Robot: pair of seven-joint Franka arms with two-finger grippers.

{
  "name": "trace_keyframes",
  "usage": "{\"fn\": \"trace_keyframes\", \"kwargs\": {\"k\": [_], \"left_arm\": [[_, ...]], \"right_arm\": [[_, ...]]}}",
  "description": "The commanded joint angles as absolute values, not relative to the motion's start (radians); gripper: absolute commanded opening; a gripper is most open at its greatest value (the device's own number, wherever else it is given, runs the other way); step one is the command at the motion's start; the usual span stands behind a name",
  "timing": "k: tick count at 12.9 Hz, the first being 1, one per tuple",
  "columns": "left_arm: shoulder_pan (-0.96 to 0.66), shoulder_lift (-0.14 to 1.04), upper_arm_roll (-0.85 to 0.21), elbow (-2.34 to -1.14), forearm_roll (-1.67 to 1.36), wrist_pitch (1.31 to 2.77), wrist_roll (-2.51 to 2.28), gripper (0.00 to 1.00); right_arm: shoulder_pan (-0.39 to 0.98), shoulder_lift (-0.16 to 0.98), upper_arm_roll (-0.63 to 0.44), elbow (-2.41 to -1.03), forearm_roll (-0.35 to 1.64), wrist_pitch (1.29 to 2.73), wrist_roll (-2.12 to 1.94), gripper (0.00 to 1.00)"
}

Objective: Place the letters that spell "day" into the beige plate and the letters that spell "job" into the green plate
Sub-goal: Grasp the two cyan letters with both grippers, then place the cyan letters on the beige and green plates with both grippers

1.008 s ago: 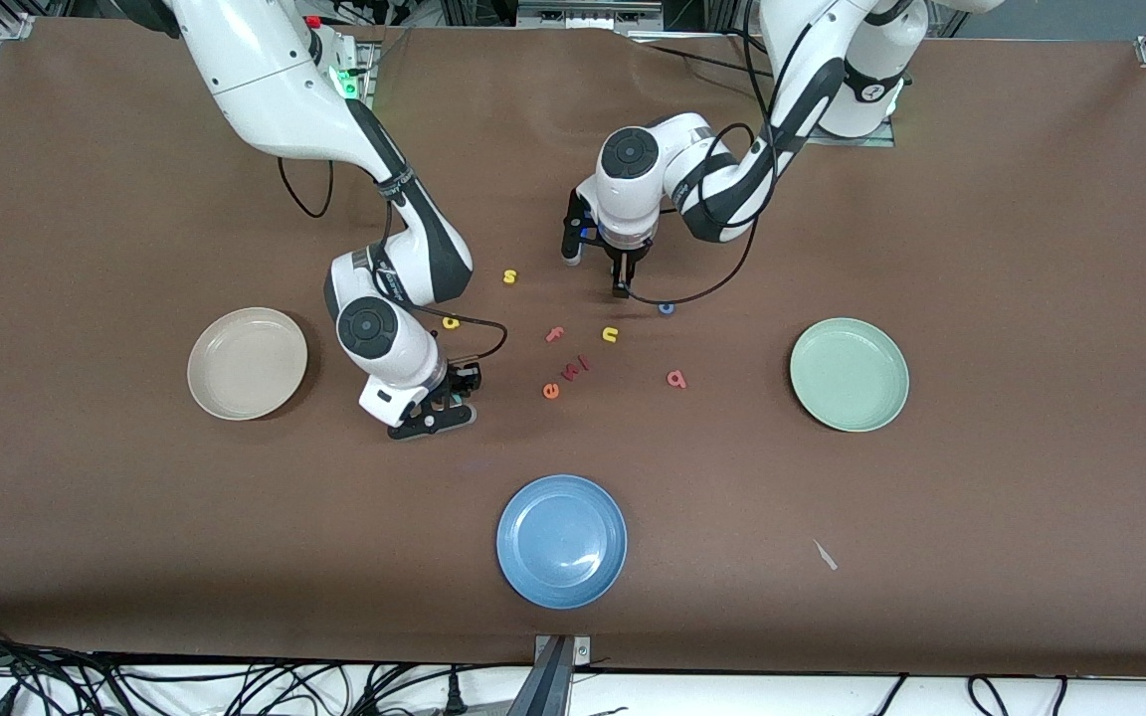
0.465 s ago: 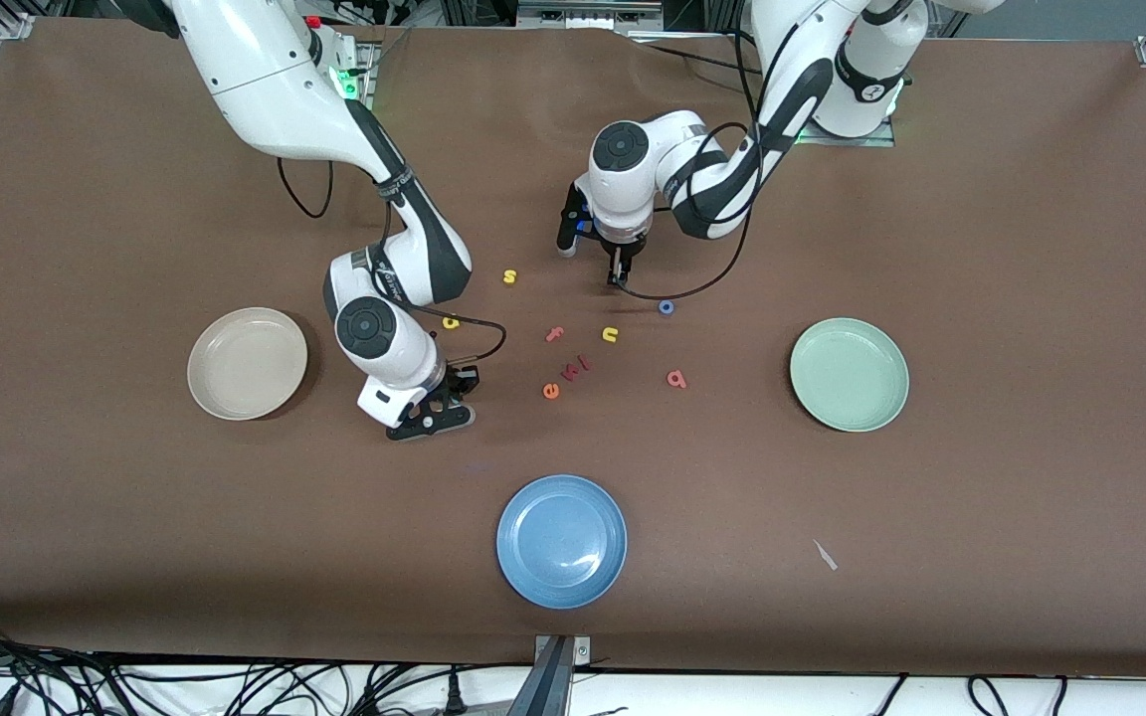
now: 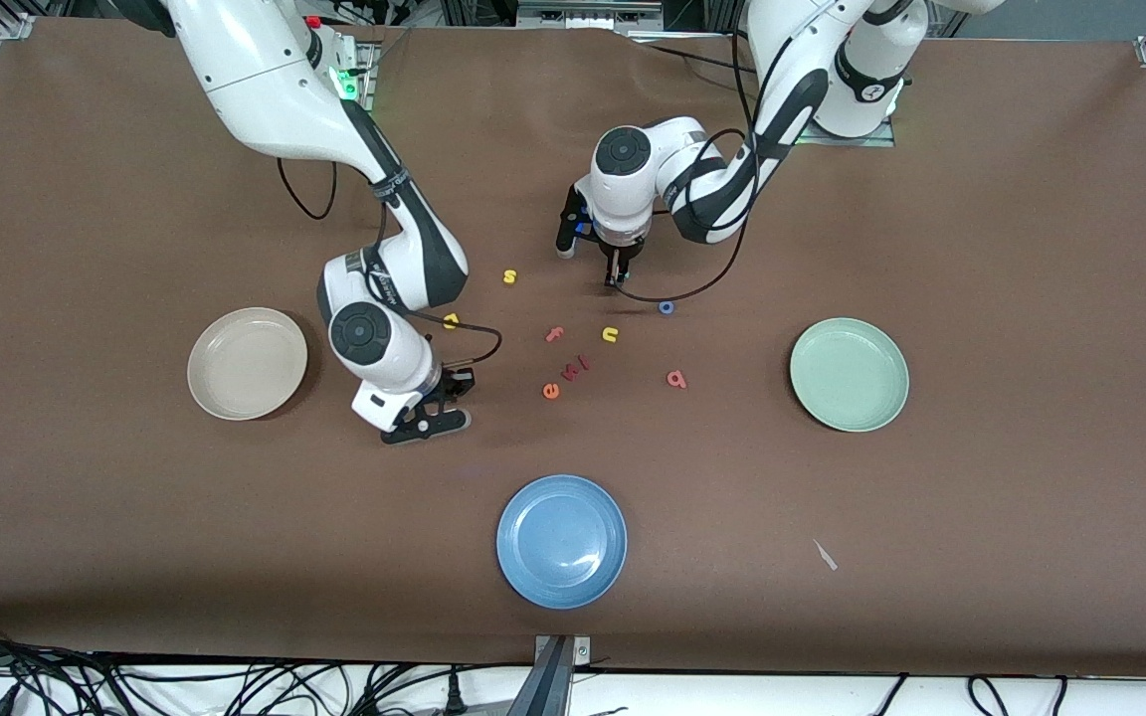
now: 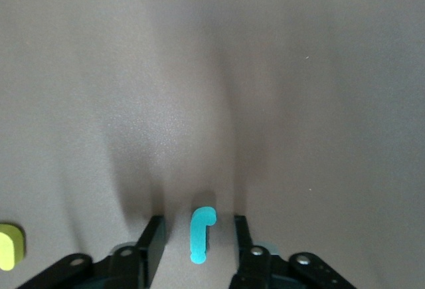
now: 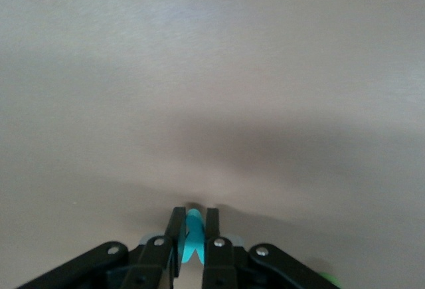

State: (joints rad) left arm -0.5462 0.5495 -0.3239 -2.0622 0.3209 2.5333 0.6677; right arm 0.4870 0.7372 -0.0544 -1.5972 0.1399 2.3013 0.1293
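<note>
Teal y (image 5: 192, 241) is clenched between the shut fingers of the right gripper (image 3: 426, 422), which is over the brown table (image 3: 981, 249) at about eleven o'clock from the blue plate (image 3: 561, 540), taking twelve as pointing toward the robots' bases. The beige plate (image 3: 247, 363) lies at roughly nine o'clock from that gripper, and the orange e (image 3: 550, 391) at about three. The salmon b (image 3: 675, 378) lies on the table with the green plate (image 3: 849, 374) at its three o'clock. The yellow a (image 3: 451, 320) is near twelve o'clock from the right gripper, partly under that arm's cable. The blue o (image 3: 667, 307) is at twelve o'clock from the b. At about ten o'clock from the o, the left gripper (image 3: 616, 279) is down at the table with its fingers released. The teal j (image 4: 201, 234) lies flat between them, with a gap on each side.
</note>
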Motion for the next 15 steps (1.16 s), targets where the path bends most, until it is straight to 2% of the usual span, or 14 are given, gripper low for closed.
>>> {"fn": "trace_keyframes", "kwargs": {"k": [1,2,4,6,15], "left_arm": [[-0.549,0.548,-0.322,-2.063,0.405,2.545,0.678,0.09],[-0.545,0.545,-0.322,-2.063,0.405,2.543,0.680,0.00],[-0.538,0.532,-0.322,-2.059,0.405,2.533,0.678,0.00],[-0.531,0.494,-0.322,-2.051,0.405,2.495,0.676,0.00],[-0.335,0.353,-0.324,-2.045,0.322,2.286,0.661,0.00]], "right_arm": [[0.419,0.721,-0.051,-1.556,0.146,2.194,0.057,0.00],[0.390,0.710,-0.051,-1.558,0.146,2.172,-0.009,0.00],[0.351,0.686,-0.069,-1.568,0.146,2.096,-0.086,0.00],[0.351,0.657,-0.116,-1.600,0.146,2.079,-0.151,0.00],[0.351,0.468,-0.337,-1.894,0.152,2.117,-0.540,0.00]]}}
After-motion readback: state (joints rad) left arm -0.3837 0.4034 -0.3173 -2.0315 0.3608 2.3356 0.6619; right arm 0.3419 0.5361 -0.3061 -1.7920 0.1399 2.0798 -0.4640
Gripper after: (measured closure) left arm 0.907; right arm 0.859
